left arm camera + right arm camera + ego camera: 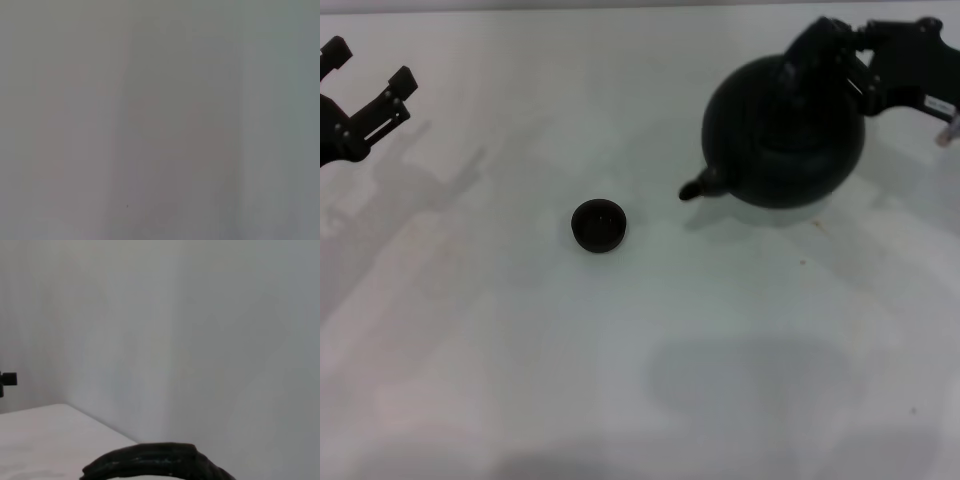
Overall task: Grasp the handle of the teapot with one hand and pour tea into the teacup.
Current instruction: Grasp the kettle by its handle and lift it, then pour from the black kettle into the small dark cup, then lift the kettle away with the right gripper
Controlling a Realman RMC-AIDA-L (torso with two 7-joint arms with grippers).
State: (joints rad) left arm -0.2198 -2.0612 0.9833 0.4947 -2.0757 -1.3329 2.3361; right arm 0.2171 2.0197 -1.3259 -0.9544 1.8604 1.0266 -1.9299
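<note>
The large round black teapot [785, 135] is at the back right in the head view, its short spout [693, 189] pointing left toward the teacup. My right gripper [828, 45] comes in from the right and is shut on the arched handle [800, 62] at the pot's top. A ribbed arc of the handle [155, 460] shows in the right wrist view. I cannot tell whether the pot rests on the table or hangs just above it. The small dark teacup [598, 225] stands upright left of and nearer than the spout. My left gripper [368, 82] is open and empty at the far left.
The white table [640, 380] carries only the cup and the pot. The left wrist view shows only bare pale surface [160, 120]. A fingertip of the left gripper [7, 380] shows far off in the right wrist view.
</note>
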